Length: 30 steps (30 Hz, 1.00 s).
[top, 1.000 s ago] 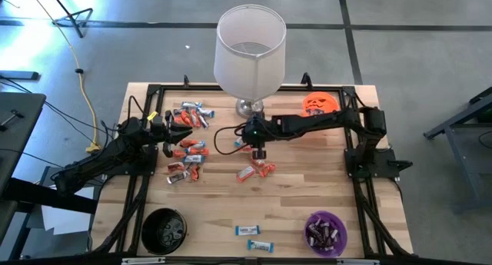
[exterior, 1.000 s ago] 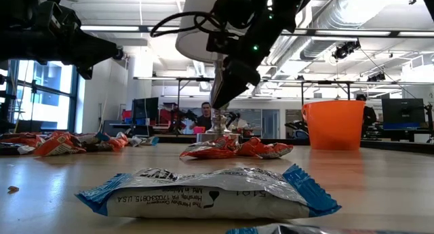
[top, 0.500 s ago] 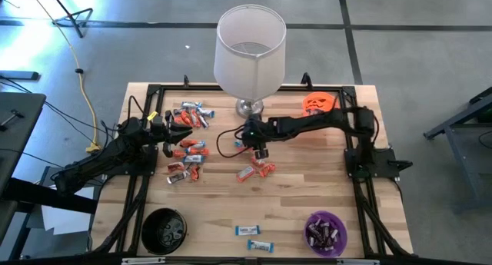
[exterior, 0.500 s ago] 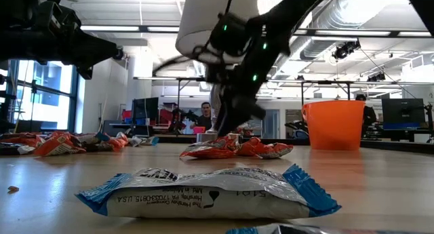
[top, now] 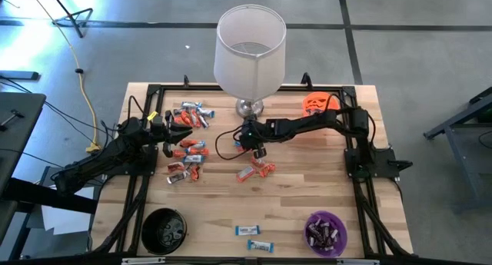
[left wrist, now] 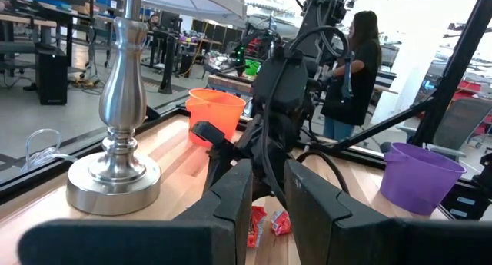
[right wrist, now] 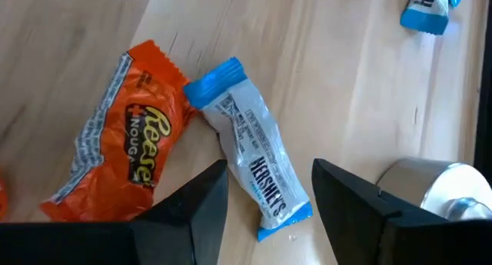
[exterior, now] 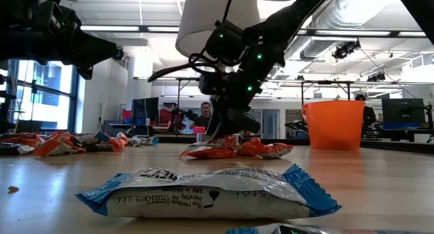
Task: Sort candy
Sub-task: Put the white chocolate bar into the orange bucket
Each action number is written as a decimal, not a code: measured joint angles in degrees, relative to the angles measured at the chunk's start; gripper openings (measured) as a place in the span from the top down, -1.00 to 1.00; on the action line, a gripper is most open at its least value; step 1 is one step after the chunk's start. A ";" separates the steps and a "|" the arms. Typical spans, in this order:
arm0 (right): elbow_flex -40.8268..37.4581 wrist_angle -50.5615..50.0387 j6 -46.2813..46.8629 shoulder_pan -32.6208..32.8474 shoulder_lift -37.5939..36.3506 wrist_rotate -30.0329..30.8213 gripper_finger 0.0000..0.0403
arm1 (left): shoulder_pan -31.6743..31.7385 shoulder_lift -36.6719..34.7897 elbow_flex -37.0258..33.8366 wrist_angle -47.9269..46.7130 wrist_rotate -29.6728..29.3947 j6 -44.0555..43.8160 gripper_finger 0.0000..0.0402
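Observation:
The candy lies in groups on the wooden table. One pile (top: 188, 154) is at the left, and a small cluster (top: 255, 170) sits in the middle. Two blue-white bars (top: 252, 238) lie near the front edge. My right gripper (top: 260, 151) is open, slanting down over the middle cluster. In the right wrist view its fingers (right wrist: 192, 211) stand on either side of a silver-blue bar's (right wrist: 257, 169) lower end. That bar lies flat on the table beside an orange bar (right wrist: 127, 157). My left gripper (top: 171, 134) waits level by the left pile, a narrow gap between its fingers (left wrist: 234, 211), with nothing in it.
A lamp (top: 250, 54) stands behind the middle cluster, its metal foot (right wrist: 438, 188) close to my right gripper. An orange bowl (top: 318, 104) is at the far right. A black bowl (top: 164, 229) is at the near left, and a purple bowl (top: 326, 232) with candy at the near right.
My right gripper has sunk toward the middle candy cluster and rolled about its own axis. The candy has stayed where it was.

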 joint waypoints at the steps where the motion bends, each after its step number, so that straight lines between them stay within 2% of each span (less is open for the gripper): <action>1: 0.00 -0.05 -0.02 -0.13 0.00 -0.56 0.09 | 0.02 -0.02 -0.02 -0.02 -0.01 0.02 0.68; 11: 0.00 3.60 -2.47 -0.97 1.92 -3.27 0.09 | 0.01 0.00 -0.02 0.00 0.01 0.02 0.68; 22: 0.22 5.49 0.59 -2.21 3.87 -8.06 0.11 | 0.01 -0.01 -0.01 -0.02 0.00 0.02 0.68; 26: 0.20 5.22 0.63 -2.21 3.96 -8.43 0.28 | 0.00 0.00 -0.01 -0.01 0.02 0.02 0.68; 30: 0.16 4.78 0.98 -2.14 4.01 -8.43 0.59 | 0.01 -0.01 -0.01 -0.01 0.00 0.02 0.68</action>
